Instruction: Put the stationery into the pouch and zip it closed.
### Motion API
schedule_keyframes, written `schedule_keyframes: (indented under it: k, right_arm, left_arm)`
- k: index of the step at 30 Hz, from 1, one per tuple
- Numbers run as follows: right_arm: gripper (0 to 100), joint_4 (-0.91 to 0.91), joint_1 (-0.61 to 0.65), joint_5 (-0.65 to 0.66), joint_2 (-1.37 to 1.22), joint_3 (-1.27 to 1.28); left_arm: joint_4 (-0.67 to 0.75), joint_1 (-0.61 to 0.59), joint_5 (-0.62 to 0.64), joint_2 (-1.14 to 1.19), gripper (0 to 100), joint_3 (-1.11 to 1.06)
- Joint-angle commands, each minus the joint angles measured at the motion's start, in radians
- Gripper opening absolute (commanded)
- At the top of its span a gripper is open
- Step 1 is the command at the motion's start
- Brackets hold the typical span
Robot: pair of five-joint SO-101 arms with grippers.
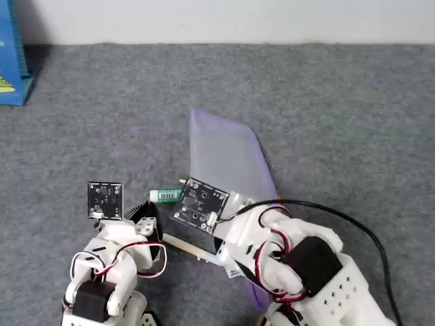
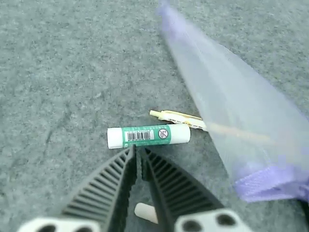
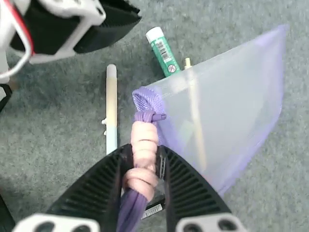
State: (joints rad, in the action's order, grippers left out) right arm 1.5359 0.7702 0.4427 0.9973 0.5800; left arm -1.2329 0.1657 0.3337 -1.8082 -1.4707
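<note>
left gripper: pressed together, just beside glue stick | right gripper: pinching pink pull of pouch

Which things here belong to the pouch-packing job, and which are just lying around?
For the job: purple pouch, glue stick, cream-and-blue pen, yellow pen at the pouch's edge.
Just lying about: blue object by the far wall.
</note>
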Motion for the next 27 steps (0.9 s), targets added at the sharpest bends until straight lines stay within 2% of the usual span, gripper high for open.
schedule_keyframes:
  k: [1,8,27]
  right_arm:
    - [0.8,-0.054,0.004,-0.012,0.031,0.018]
    - [0.8,-0.142,0.004,-0.012,0.031,0.031]
    - [0.8,-0.174,0.008,-0.04,0.031,0.026]
  left_arm:
    - [-0.014,0.006,0.008,-0.011,6,0.056]
    - [-0.12,-0.003,0.011,-0.011,29,0.163]
    - [-0.123,0.035,-0.044,-0.012,30,0.127]
